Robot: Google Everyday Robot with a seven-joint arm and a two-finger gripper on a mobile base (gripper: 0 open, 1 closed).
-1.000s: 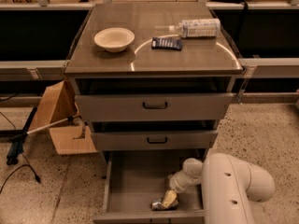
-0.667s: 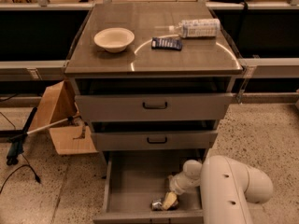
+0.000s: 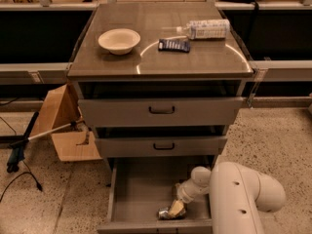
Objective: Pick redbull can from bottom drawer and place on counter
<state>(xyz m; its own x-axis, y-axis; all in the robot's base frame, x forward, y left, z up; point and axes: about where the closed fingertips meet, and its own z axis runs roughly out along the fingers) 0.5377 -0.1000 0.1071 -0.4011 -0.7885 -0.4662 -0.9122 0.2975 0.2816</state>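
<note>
The bottom drawer (image 3: 136, 194) is pulled open and shows a plain grey floor. The redbull can (image 3: 165, 212) lies on its side near the drawer's front edge, small and shiny. My gripper (image 3: 175, 208) reaches down into the drawer from the white arm at the right and sits right at the can, touching or overlapping its right end. The counter (image 3: 161, 48) is the glossy grey-brown top of the cabinet, above the two shut drawers with black handles.
On the counter stand a cream bowl (image 3: 119, 40), a flat dark blue packet (image 3: 174, 45) and a clear plastic bottle (image 3: 204, 29) lying on its side. A cardboard box (image 3: 63, 126) and a long-handled tool (image 3: 39, 139) sit on the floor at the left.
The arm has shifted slightly; the gripper stays low in the drawer at the can. The can has not visibly moved.
</note>
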